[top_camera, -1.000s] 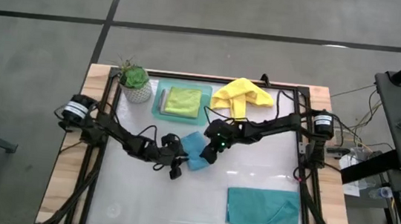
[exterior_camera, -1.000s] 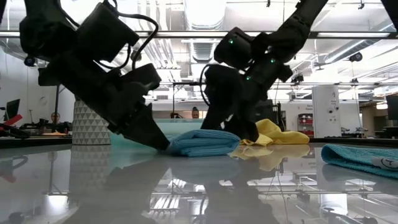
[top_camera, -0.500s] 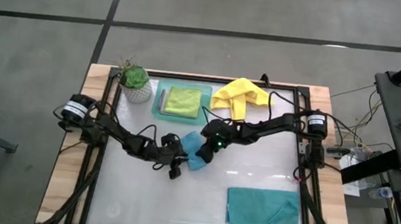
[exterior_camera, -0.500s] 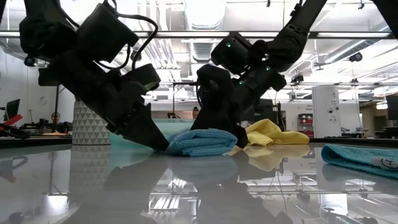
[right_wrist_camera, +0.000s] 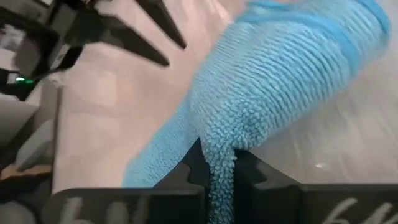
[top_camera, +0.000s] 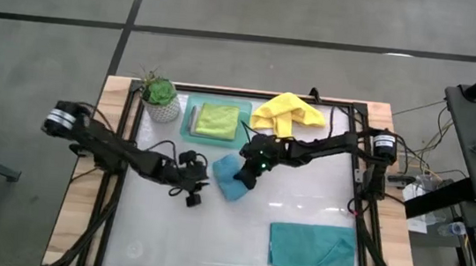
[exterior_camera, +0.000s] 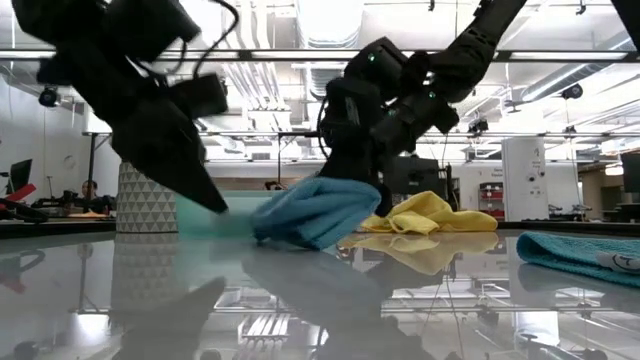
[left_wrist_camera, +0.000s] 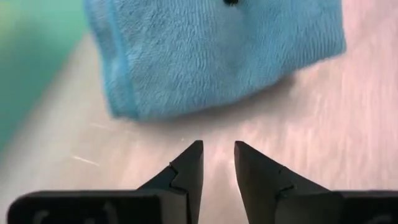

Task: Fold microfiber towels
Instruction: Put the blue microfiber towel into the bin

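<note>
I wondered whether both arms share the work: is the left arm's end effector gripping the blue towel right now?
No: the left end effector hangs apart from the folded teal towel with nothing between its fingers.

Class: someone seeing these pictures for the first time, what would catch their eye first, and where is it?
Mid-table, the right pincer pinches the folded teal towel, lifting one end off the white tabletop. The left pincer sits just beside it, holding nothing. A crumpled yellow towel brightens the far edge.
</note>
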Controlling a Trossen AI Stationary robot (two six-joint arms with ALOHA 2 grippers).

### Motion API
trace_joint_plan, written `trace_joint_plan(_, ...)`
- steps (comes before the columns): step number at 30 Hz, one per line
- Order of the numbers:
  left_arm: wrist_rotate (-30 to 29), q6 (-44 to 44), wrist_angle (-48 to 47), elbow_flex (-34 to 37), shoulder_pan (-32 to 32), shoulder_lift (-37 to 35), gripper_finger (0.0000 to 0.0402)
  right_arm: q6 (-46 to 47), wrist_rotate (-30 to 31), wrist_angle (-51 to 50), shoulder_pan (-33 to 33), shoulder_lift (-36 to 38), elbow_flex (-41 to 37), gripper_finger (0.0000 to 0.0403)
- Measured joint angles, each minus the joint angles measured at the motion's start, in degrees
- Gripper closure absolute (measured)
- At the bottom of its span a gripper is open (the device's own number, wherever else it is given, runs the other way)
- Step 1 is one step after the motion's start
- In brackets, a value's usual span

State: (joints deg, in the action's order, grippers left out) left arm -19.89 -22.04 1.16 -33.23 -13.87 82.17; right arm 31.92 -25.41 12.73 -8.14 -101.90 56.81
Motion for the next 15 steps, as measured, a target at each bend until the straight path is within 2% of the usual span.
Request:
trace_joint_plan(6, -3.43, 9.19, -5.51, 0.39, 0.12, -14.07, 0.0325, -6.94, -3.69, -12.41, -2.98, 3.23, 6.97, 0.0389)
trace_joint_plan(15, -7.97, 22.55, -5.28, 1.13, 0.94, -33.04, 0.0325, -29.38, -8.70, -38.24, -9.49, 0.90, 29.75, 0.0390)
